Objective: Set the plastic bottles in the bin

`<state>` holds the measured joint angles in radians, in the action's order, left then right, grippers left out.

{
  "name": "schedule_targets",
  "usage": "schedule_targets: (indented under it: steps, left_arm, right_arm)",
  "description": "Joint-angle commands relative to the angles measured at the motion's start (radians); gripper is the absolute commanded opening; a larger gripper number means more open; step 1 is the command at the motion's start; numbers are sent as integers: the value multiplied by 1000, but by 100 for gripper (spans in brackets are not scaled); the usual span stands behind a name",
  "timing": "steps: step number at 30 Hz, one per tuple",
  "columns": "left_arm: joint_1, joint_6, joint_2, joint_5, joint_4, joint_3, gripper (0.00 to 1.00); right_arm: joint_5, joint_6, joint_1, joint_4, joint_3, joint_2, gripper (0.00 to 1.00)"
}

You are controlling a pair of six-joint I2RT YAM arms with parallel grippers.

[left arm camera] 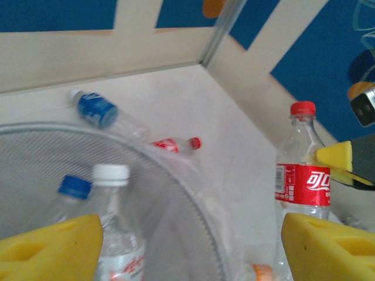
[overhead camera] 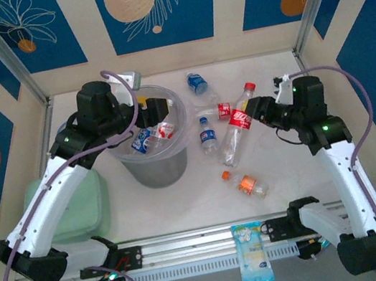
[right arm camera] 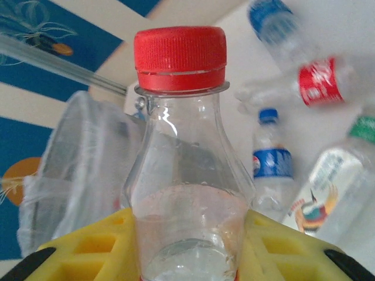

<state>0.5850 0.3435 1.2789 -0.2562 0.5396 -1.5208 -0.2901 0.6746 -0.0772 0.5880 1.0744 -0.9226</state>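
Note:
The bin [overhead camera: 154,162] stands left of centre with a few plastic bottles [overhead camera: 150,138] inside, a white-capped one [left arm camera: 111,173] and a blue-capped one [left arm camera: 74,186] among them. My left gripper [overhead camera: 157,109] hangs open over the bin's right rim [left arm camera: 176,175], with nothing between its yellow pads [left arm camera: 50,246]. My right gripper [overhead camera: 255,109] is shut on a clear bottle with a red cap [right arm camera: 180,55] and a red label [overhead camera: 241,120], pads [right arm camera: 275,246] pressed against both sides. Loose bottles lie on the table: blue-labelled [overhead camera: 197,82], red-labelled [overhead camera: 221,111], blue-labelled [overhead camera: 207,137] and orange-labelled [overhead camera: 252,186].
A pale green pad [overhead camera: 75,204] lies left of the bin under the left arm. A blue-and-white packet [overhead camera: 250,242] rests on the front rail. A green-capped bottle [right arm camera: 343,187] lies close to the right gripper. Walls close off the back and both sides.

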Motion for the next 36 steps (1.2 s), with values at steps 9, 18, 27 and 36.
schedule_targets:
  steps: [9,18,27,36]
  left_arm:
    - [22,79,97,-232,-136,-91,80]
    - [52,205,114,-236,-292,-55,82]
    - [125,166,168,-191,-235,-94,75]
    - [143,182,174,-169,-284,-65,81]
  right_arm:
    - [-359,-275,-84,-181,143,-84,32]
    - [-301,-357,-266,-231,172,-138,30]
    - [-215,-350,-356,-273,172,-166,26]
    - [-159,-332,-375,-298,163,-184,25]
